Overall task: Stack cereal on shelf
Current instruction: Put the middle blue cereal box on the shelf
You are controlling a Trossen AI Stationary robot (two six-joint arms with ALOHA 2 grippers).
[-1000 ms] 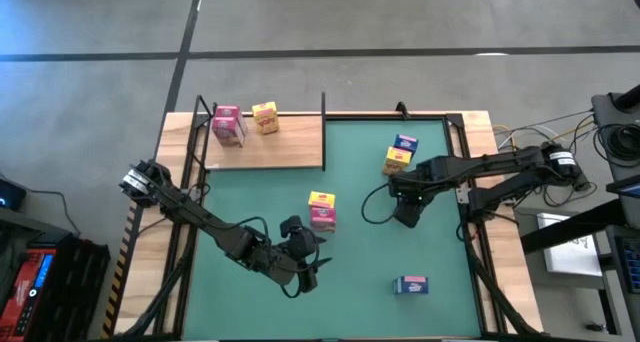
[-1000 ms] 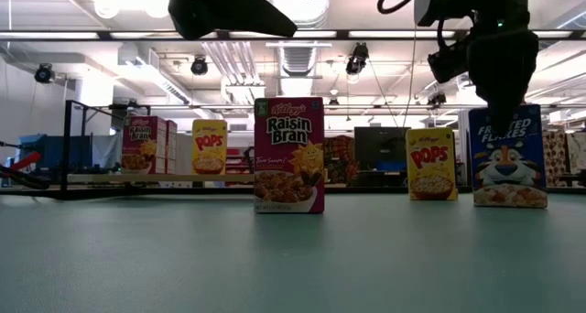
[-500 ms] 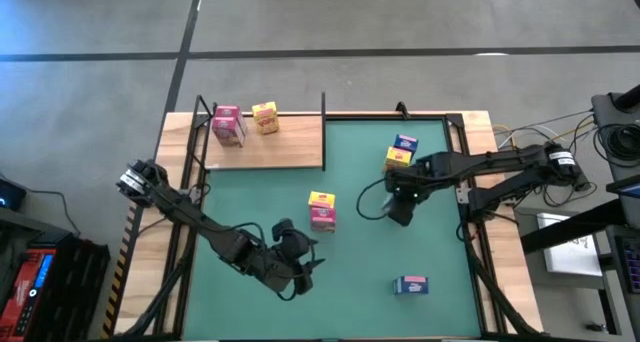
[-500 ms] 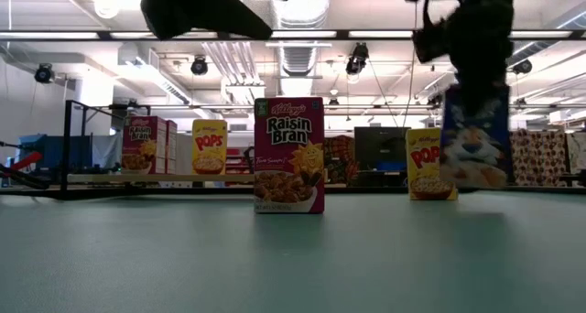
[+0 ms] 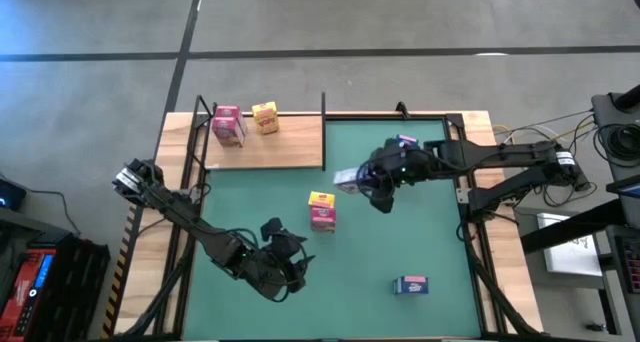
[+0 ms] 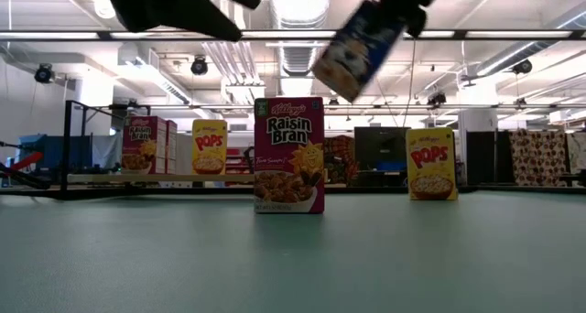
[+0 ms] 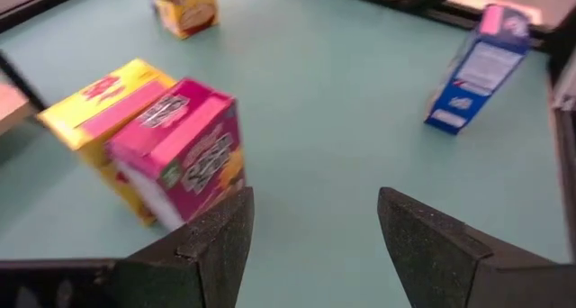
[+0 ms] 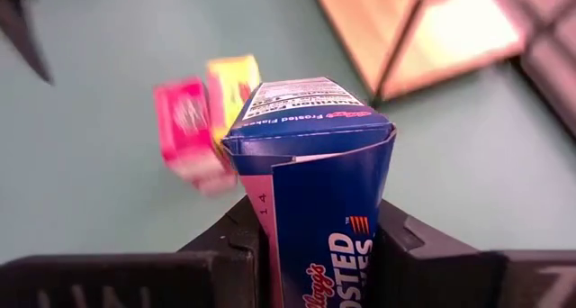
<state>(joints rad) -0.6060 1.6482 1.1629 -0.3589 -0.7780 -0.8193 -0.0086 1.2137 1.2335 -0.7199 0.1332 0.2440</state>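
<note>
Since the earlier frame right gripper [image 5: 372,182] has lifted the blue Frosted Flakes box [image 6: 357,49] off the worktop [image 5: 440,252], fingers clamped on it, tilted in mid-air between the Pops box [image 6: 430,164] and the shelf [image 5: 290,147]. Risk: tilt lets it slip or clip a shelf post. Left gripper [image 7: 310,245] fingers apart, empty, near the Raisin Bran box [image 6: 288,155].

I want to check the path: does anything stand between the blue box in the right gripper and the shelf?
Nothing visible does. The right gripper holds the blue box in the air, and the mat toward the shelf looks bare.
</note>
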